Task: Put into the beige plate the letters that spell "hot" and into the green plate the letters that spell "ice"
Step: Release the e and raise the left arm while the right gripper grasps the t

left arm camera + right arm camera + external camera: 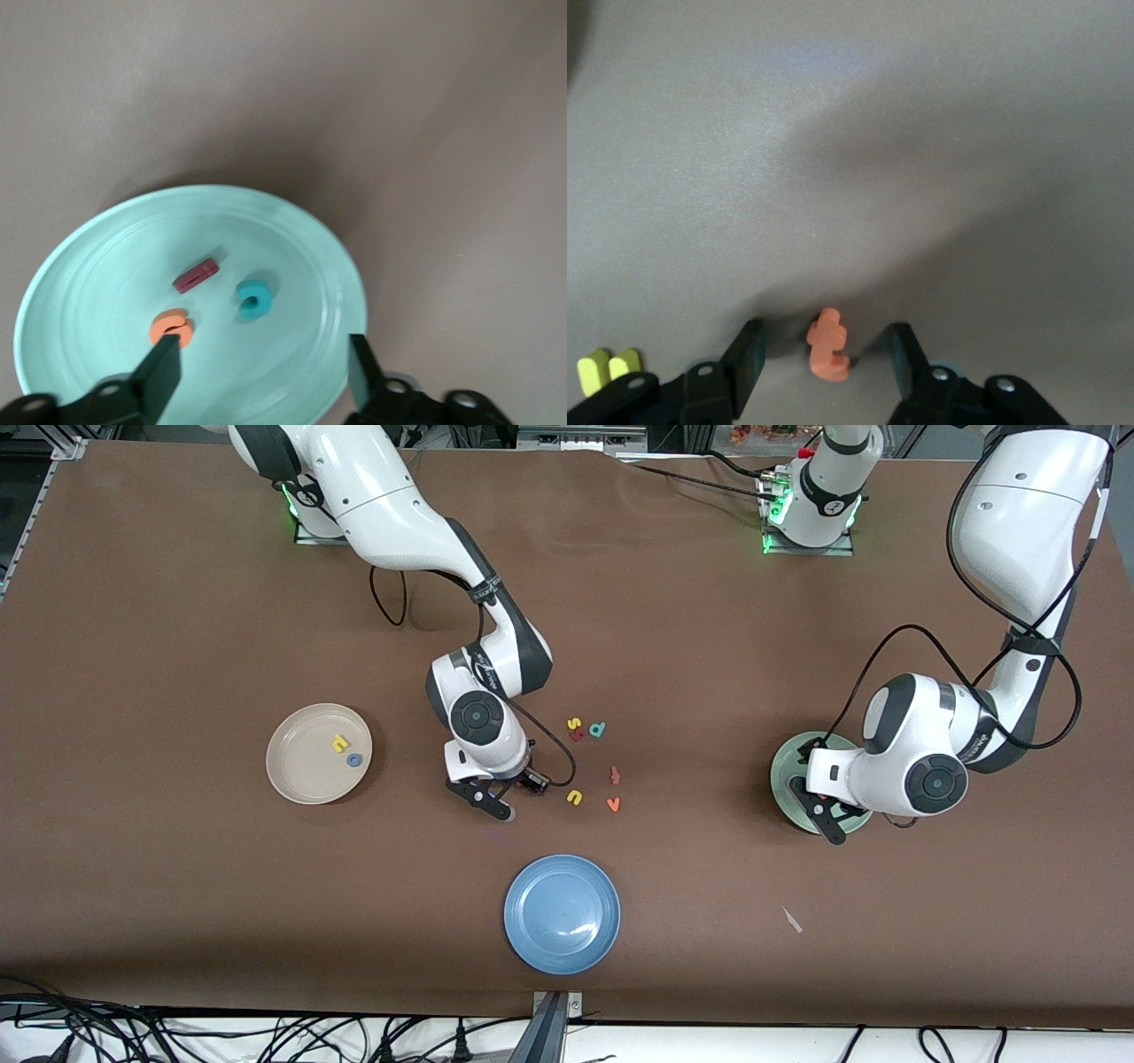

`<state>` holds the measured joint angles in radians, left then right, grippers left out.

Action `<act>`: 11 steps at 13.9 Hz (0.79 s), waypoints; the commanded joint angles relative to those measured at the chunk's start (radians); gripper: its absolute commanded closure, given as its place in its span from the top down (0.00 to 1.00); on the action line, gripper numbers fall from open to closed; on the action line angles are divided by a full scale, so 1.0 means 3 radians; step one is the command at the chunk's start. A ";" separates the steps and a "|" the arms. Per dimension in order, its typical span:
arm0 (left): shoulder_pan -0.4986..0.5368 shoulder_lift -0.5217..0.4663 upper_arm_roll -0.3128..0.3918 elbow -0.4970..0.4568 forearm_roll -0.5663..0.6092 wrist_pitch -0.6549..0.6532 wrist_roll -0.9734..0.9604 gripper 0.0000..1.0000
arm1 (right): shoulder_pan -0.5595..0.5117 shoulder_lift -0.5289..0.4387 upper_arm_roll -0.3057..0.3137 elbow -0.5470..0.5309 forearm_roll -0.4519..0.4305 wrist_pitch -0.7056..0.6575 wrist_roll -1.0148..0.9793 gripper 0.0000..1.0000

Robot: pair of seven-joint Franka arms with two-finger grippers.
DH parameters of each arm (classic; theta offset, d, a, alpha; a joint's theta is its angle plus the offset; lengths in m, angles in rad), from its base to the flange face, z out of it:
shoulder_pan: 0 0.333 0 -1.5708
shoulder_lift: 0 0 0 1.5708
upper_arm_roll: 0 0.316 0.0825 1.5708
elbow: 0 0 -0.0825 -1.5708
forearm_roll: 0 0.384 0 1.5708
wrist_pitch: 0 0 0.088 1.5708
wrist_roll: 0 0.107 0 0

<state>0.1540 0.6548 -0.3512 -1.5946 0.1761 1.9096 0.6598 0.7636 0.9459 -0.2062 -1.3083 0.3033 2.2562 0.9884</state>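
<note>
Now your right gripper [822, 363] sits low on the table, fingers apart around the orange t [828, 344], not touching it. Your left gripper [261, 367] hangs wide open and empty over the green plate [97, 257].

I see the green plate [80, 257] holding the red "i" [196, 275], teal "c" [253, 299] and orange "e" [172, 327]; left gripper [261, 372] fingers apart above it.

— Where have the "hot" letters got to?
— The yellow h [339, 742] and blue o [353, 760] lie flat in the beige plate [297, 775]. The orange t [828, 345] is on the tabletop.
— And "ice"?
— All in the green plate [106, 257]: dark red i [196, 275], teal c [252, 299], orange e [172, 327], lying flat and apart.
</note>
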 commanded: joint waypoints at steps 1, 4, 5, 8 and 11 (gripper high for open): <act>-0.0063 -0.0280 -0.0076 0.0064 -0.0076 -0.0387 -0.0362 1.00 | -0.0009 0.0079 0.0043 0.0091 0.0093 -0.0004 0.0024 0.55; -0.0063 -0.0632 -0.0194 0.0140 -0.0076 -0.0749 -0.1031 1.00 | -0.0009 0.0089 0.0043 0.0091 0.0088 0.0001 0.0009 0.39; -0.0068 -0.0770 -0.0205 0.0191 -0.0076 -0.0878 -0.1246 1.00 | -0.0009 0.0089 0.0043 0.0091 0.0088 0.0001 0.0009 0.32; -0.0084 -0.1118 -0.0225 0.0233 -0.0076 -0.1154 -0.1616 1.00 | -0.0009 0.0089 0.0043 0.0091 0.0088 0.0001 0.0003 0.16; -0.0084 -0.1318 -0.0317 0.0426 -0.0055 -0.1384 -0.1719 1.00 | -0.0009 0.0084 0.0043 0.0091 0.0088 -0.0004 0.0003 0.12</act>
<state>0.1280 0.2925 -0.4360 -1.5038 0.1736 1.5375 0.1688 0.7632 0.9466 -0.1996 -1.2947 0.3103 2.2549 0.9884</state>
